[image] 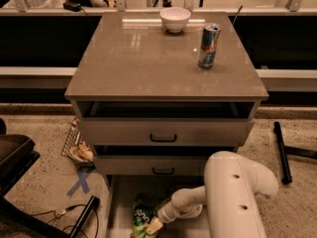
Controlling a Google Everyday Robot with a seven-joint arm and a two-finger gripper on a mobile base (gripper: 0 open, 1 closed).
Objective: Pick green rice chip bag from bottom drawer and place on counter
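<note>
The green rice chip bag (142, 216) lies in the open bottom drawer (120, 195), at the bottom edge of the camera view. It is light green with a dark teal band and white letters. My gripper (151, 227) reaches into the drawer from the right on its white arm (233, 197) and sits right against the bag's lower right side. The bag's lower end is cut off by the frame edge. The grey-brown counter (148, 58) tops the cabinet above the drawers.
A white bowl (175, 18) stands at the counter's back middle and a tall blue-silver can (208, 45) at its right. Two upper drawers with black handles (163, 138) are partly pulled out. A wire basket (74, 145), a blue floor cross (79, 181) and a black leg (281, 150) flank the cabinet.
</note>
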